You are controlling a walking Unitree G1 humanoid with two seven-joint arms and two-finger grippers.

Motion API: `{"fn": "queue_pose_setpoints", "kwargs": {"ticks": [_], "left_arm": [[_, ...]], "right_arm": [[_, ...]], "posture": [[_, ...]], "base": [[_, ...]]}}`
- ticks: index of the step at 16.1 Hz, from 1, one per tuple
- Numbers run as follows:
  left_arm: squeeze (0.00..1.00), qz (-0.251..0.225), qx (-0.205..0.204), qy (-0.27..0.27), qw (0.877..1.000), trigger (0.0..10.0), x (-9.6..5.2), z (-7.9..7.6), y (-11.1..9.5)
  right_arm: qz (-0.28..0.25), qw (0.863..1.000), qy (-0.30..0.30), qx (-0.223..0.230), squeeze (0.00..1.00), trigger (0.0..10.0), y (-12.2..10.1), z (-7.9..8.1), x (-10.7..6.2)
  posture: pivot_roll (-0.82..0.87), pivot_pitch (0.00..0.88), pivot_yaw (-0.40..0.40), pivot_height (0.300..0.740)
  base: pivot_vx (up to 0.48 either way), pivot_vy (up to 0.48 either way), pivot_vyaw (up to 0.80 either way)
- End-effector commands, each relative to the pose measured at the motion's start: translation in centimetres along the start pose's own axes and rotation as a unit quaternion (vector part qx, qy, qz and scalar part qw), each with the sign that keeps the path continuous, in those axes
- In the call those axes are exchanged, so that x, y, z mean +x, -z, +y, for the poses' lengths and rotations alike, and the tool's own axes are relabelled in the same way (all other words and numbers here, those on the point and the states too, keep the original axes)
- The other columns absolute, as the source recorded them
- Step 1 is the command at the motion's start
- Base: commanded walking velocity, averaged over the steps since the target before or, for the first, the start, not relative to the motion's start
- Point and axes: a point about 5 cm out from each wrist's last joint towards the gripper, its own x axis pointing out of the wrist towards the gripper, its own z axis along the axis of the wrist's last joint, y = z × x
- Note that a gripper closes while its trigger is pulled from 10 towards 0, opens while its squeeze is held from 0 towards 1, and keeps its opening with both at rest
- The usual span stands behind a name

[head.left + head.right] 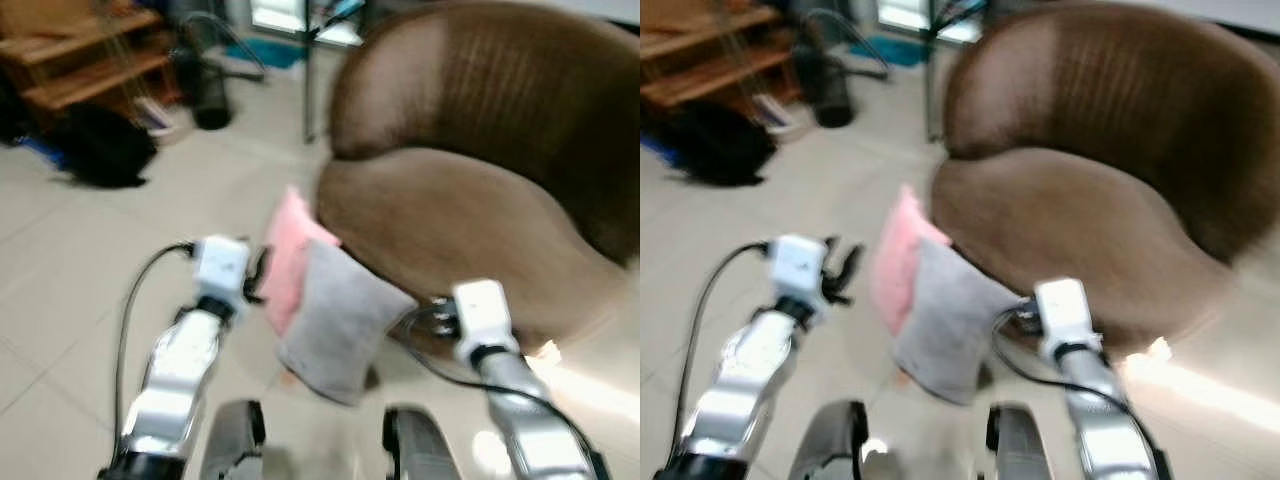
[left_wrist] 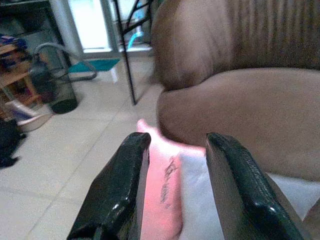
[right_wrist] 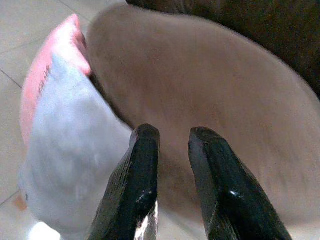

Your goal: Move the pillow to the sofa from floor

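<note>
A soft grey pillow point(image 1: 335, 322) and pink pillow point(image 1: 291, 258) lean on the brown rounded sofa point(image 1: 470, 215). Left tool point(image 2: 175, 190) and right tool point(image 3: 172, 182) hover nearby, both parted, holding nothing.

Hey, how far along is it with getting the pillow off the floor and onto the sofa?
Nothing looks done yet: the grey pillow and pink pillow lean on the floor against the brown sofa. In hand: the left gripper and right gripper are both open, reaching toward them and holding nothing. Left: grasping, lifting and placing on the seat.
</note>
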Motion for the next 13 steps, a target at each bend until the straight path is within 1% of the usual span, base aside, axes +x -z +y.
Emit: {"fn": "queue_pose_setpoints", "kwargs": {"ticks": [1, 10, 11, 12, 13], "left_arm": [[0.24, 0.015, 0.014, -0.019, 1.000, 10.0, -0.54, 1.26, 0.58], [0.22, 0.016, 0.015, -0.014, 1.000, 10.0, -0.41, 1.16, 0.58], [0.21, 0.019, 0.019, -0.015, 1.000, 10.0, -0.39, 1.13, 0.62], [0.15, 0.022, 0.023, -0.016, 0.999, 10.0, -0.34, 1.12, 0.67], [0.11, 0.022, 0.026, -0.017, 0.999, 10.0, -0.38, 1.19, 0.70]], "right_arm": [[-0.017, 1.000, -0.015, 0.004, 0.00, 10.0, -0.71, 1.00, 0.26], [-0.015, 1.000, -0.010, 0.004, 0.00, 10.0, -0.15, 0.23, 0.47], [-0.015, 1.000, -0.010, 0.007, 0.00, 10.0, -0.13, 0.25, 0.50], [-0.014, 1.000, -0.011, 0.008, 0.00, 10.0, -0.20, 0.53, 0.54], [-0.013, 1.000, -0.012, 0.009, 0.00, 10.0, -0.29, 0.84, 0.50]], "posture": [[-0.03, 0.017, 0.006, 0.583], [-0.03, 0.021, 0.011, 0.583], [-0.03, 0.021, 0.011, 0.583], [-0.03, 0.021, 0.011, 0.583], [-0.03, 0.023, 0.013, 0.578]], "base": [[0.352, 0.000, 0.00], [0.352, 0.000, 0.00], [0.322, 0.000, 0.00], [0.259, 0.000, 0.00], [0.000, 0.000, 0.00]]}}
